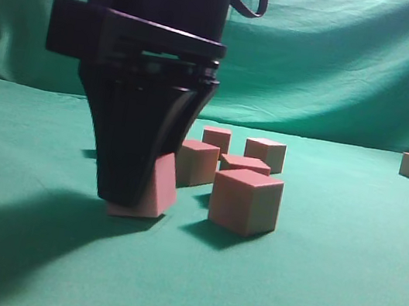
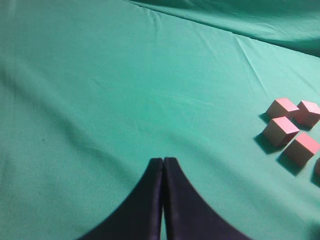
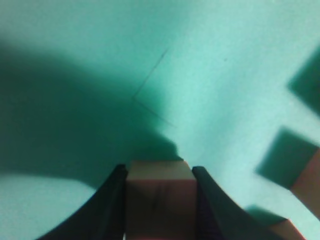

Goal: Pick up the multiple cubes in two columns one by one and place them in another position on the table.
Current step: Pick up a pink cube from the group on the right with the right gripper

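The right claw [image 1: 132,188] grips one tilted cube [image 1: 152,191] whose low edge touches the worktop [image 1: 337,301], left of and just beside the other cubes [image 1: 245,199], while the left claw [image 2: 163,165] hangs clenched, empty, well apart.

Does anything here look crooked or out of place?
Yes: the cube between the right gripper's fingers is tilted, one bottom edge on the table and the other raised. The other cubes nearby sit flat.
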Robot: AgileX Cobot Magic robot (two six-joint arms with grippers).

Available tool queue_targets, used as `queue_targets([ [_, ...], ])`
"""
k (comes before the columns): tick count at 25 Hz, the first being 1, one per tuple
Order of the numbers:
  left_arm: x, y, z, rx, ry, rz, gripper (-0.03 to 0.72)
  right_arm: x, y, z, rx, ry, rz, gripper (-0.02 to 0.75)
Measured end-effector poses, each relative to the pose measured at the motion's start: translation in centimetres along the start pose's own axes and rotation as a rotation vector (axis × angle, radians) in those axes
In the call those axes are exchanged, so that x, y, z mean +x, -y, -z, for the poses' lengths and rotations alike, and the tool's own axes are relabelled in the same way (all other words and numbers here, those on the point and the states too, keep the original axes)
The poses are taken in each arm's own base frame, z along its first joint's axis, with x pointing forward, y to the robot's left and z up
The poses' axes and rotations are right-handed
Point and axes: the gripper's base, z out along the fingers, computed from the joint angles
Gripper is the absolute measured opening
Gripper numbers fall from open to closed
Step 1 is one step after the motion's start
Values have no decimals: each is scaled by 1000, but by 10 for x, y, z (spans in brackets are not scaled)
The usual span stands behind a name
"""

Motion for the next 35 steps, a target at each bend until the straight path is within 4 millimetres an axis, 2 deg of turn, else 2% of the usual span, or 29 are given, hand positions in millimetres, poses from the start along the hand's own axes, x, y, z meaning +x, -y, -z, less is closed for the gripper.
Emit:
queue_targets([
  [11, 0, 0, 0, 0, 0, 0, 0, 0, 0, -4, -7, -8, -2, 266],
  [12, 0, 0, 0, 0, 0, 0, 0, 0, -1, -6, -11, -17, -2, 336],
  [18, 0, 0, 0, 0, 0, 0, 0, 2, -1, -8, -22, -38, -3, 550],
  [22, 0, 0, 0, 0, 0, 0, 0, 1, -1, -6, -23, -41, -3, 551],
  [28, 0, 0, 0, 0, 0, 0, 0, -11, 8, 15, 24, -27, 17, 551],
  [35, 0, 0, 0, 0, 0, 0, 0, -30, 20, 65, 61, 5, 0, 551],
])
